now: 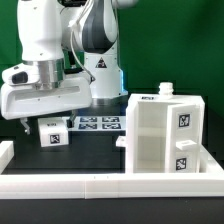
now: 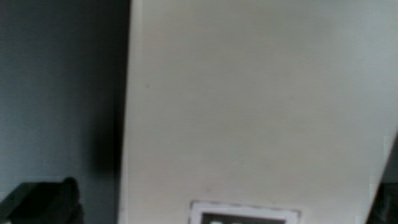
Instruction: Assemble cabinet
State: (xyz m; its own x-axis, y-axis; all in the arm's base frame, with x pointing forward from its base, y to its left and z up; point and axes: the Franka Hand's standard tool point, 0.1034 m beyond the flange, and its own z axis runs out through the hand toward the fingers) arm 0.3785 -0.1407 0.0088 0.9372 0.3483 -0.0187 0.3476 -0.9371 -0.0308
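Note:
The cabinet (image 1: 160, 135) is a white box with black-and-white tags and stands upright at the exterior view's right. A smaller white cabinet part (image 1: 53, 132) with tags sits on the dark table at the exterior view's left. My gripper (image 1: 47, 124) hangs right over it, jaws open and astride it. In the wrist view the white part (image 2: 258, 100) fills most of the frame, with one tag (image 2: 240, 212) at its edge. My gripper (image 2: 222, 205) shows only a dark finger (image 2: 45, 200), with a gap between it and the part's edge. The other finger is barely in frame.
The marker board (image 1: 100, 123) lies flat on the table between the small part and the cabinet. A white rail (image 1: 110, 185) runs along the front of the table, with a short white piece (image 1: 5, 152) at the exterior view's left edge.

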